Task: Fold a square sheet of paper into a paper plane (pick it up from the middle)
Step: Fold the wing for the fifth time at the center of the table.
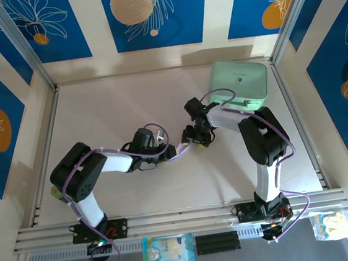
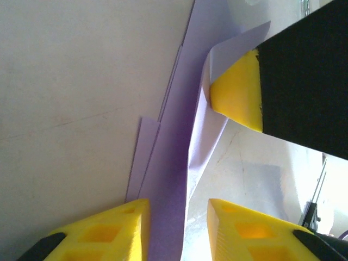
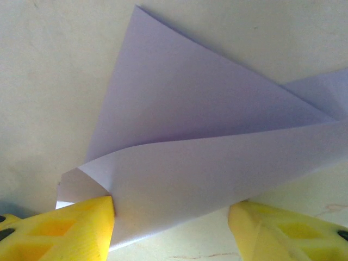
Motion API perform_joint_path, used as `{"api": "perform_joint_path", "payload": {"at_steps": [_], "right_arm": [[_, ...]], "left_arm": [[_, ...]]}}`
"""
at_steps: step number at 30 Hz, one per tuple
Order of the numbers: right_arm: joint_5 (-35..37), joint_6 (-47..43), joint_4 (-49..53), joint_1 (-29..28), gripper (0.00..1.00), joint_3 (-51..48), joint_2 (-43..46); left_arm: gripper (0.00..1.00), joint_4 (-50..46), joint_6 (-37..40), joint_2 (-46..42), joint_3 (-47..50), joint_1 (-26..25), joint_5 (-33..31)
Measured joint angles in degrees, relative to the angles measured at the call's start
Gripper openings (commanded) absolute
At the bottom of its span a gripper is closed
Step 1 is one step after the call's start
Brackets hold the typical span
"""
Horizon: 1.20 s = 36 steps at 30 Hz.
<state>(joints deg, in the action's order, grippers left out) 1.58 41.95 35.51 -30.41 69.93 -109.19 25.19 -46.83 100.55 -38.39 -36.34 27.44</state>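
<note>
A thin lilac sheet of paper (image 3: 206, 136), part-folded into a pointed shape, lies near the middle of the pale table (image 1: 115, 105), in the small space where the two arms meet. In the right wrist view one flap rises off the table and curls over loosely, uncreased, while the layer under it lies flat with a sharp tip pointing away. The right gripper (image 3: 171, 228) has its yellow jaws spread, and the curl bridges the gap and touches both of them. Whether they squeeze it cannot be told, but the gripper is keeping still, not carrying the flap across. The left wrist view shows one yellow fingertip (image 2: 236, 98) of that gripper with the paper's edge wrapped around it. The left gripper (image 2: 179, 228) faces it from the other side with its jaws apart. A narrow layered strip of the sheet runs between them, close against one finger and clear of the other, so it pinches nothing; it is probably placed to steady or press the folded edge. A mint-green case (image 1: 240, 83) sits well apart at the far right of the table, playing no part.
</note>
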Motion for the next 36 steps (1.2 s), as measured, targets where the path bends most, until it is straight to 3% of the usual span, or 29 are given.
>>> {"api": "perform_joint_path", "payload": {"at_steps": [7,14,21,36], "right_arm": [[0.00,0.42,2.19,0.00,0.62,1.99,-1.31],[-0.02,0.94,3.41,0.00,0.63,3.10,-2.05],[-0.02,1.09,3.61,0.00,0.63,3.26,-2.23],[-0.07,1.09,4.57,0.00,0.64,4.20,-2.82]], "left_arm": [[0.37,-4.83,6.05,0.00,-2.10,-0.02,0.87],[0.29,-8.44,9.68,0.02,-3.30,-0.04,0.66],[0.21,-9.55,9.88,0.02,-3.37,-0.04,-0.57],[0.16,-9.99,8.68,0.13,-3.37,-0.04,-1.97]]}}
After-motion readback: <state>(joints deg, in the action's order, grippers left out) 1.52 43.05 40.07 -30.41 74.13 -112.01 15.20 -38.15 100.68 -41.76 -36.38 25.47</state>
